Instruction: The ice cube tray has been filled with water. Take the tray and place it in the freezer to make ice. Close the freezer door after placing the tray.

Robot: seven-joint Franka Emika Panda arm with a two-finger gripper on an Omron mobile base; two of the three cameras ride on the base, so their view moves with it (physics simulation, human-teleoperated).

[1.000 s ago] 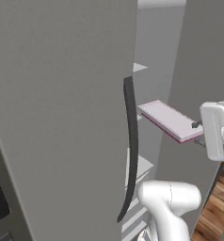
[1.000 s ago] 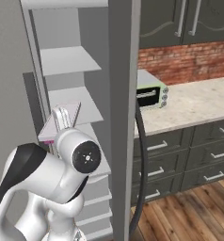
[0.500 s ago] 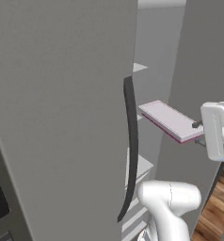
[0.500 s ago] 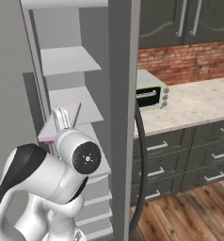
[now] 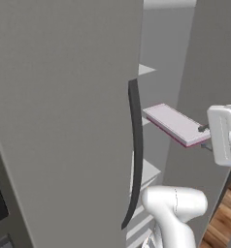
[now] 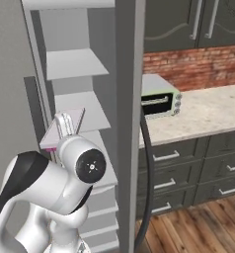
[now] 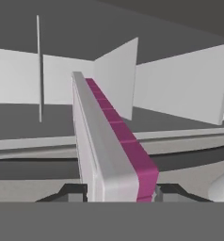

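- Carrying the ice cube tray (image 5: pixel 174 124) into the freezer (image 6: pixel 72 64) looks like the step in hand; the gripper (image 7: pixel 119 192) is clamped on the near end of the tray, one finger on each side of it.
- The tray reaches out ahead of the gripper, level and lengthwise, with its pink edge (image 7: pixel 128 146) showing along one side; in the left base view it hangs in the open gap, past the dark door handle (image 5: pixel 135 150).
- White shelves (image 6: pixel 70 63) lie ahead of the gripper, above and below the tray; I cannot tell whether the tray touches one yet.
- The next move, as I judge it, calls for easing the tray forward and down flat onto a shelf, then letting go.
- The freezer door (image 5: pixel 64 111) stands open beside the gripper; closing it is not yet done.
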